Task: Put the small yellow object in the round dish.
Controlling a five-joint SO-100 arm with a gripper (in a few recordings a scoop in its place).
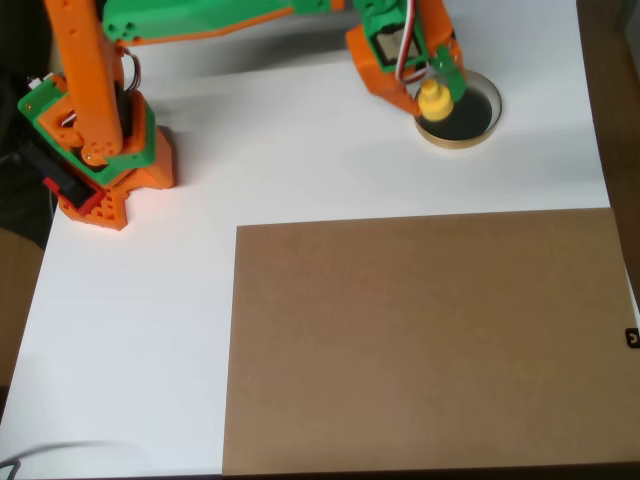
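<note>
The surface [300, 170] is plain white in the overhead view. A large brown board [425, 340] lies flat on it, covering the near right part and reaching the near edge. The dish [462, 125], tan-rimmed with a black inside, sits on the white area at the far right, apart from the board's far edge. The arm's orange base [110, 185] stands at the far left, well apart from both.
</note>
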